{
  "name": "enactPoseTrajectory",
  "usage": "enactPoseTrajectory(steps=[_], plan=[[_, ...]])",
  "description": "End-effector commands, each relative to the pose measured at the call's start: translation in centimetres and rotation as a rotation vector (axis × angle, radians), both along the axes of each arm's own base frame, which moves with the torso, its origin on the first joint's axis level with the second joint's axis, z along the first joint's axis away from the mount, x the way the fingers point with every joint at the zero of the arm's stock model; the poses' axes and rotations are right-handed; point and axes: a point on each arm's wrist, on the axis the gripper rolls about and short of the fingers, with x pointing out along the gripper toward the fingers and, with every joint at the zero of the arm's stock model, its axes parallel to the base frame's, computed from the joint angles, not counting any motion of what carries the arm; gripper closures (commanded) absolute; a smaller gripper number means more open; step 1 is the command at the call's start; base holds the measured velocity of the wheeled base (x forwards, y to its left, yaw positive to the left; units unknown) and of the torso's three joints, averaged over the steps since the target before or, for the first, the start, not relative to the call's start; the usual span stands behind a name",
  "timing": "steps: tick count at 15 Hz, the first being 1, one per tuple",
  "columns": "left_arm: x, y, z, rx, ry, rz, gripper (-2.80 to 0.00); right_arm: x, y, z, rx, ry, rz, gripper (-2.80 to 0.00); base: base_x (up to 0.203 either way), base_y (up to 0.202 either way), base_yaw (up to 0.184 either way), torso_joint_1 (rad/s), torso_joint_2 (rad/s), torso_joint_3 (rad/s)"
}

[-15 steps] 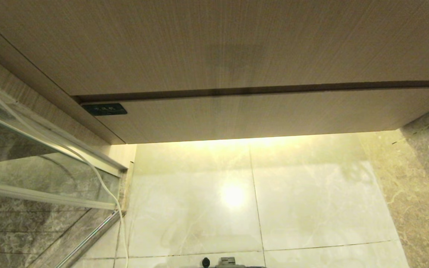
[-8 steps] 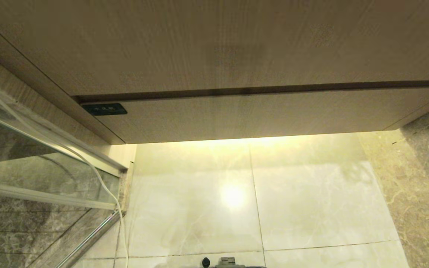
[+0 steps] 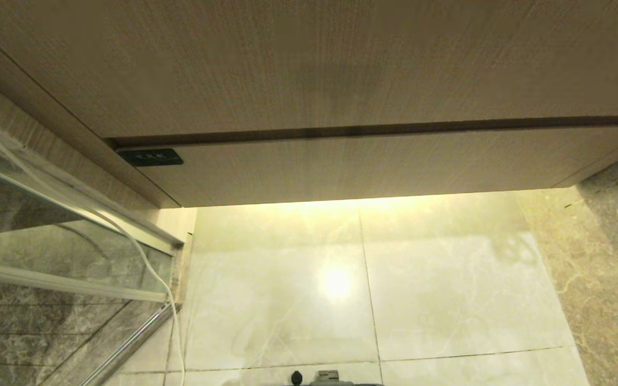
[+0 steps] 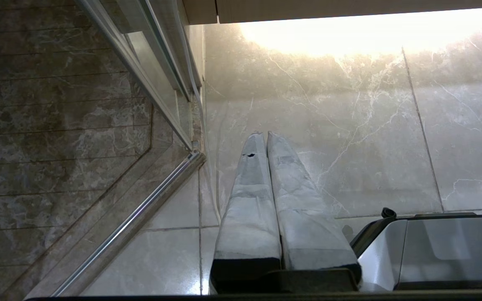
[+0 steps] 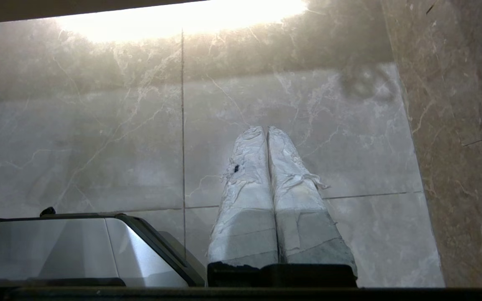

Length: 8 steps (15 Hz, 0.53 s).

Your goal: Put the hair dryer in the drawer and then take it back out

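drawer (image 3: 373, 166) closed, head view centre | left gripper (image 4: 262, 134), right gripper (image 5: 265, 128) fingers clenched, empty | hair dryer unseen | risk: closed fingers might slip off the handleless front

Marble floor tiles (image 3: 448, 279), glass door (image 3: 46, 252)

Left gripper (image 4: 266, 134), right gripper (image 5: 266, 128): pressed together, seemingly parked.

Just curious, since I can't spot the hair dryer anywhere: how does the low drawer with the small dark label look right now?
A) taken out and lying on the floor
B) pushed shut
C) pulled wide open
B: the drawer front sits in line under the taller panel, with only a thin dark seam between them and no inside showing.
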Motion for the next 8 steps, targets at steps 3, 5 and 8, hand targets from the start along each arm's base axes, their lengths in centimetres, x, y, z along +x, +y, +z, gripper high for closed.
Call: enactPoseTrajectory(steps=[3, 5, 8], plan=[[0.01, 0.0, 0.01, 0.0, 0.001, 0.001, 0.0, 0.02, -0.01, -0.01, 0.019, 0.003, -0.004, 0.0, 0.0, 0.0, 0.0, 0.0, 0.0, 0.0], [0.01, 0.0, -0.01, 0.0, 0.002, 0.001, 0.0, 0.02, -0.01, 0.01, 0.019, 0.001, -0.002, 0.0, 0.0, 0.0, 0.0, 0.0, 0.0, 0.0], [0.01, 0.0, 0.01, 0.0, 0.0, 0.001, 0.0, 0.02, -0.01, 0.0, 0.019, 0.002, -0.002, 0.0, 0.0, 0.0, 0.0, 0.0, 0.0, 0.0]])
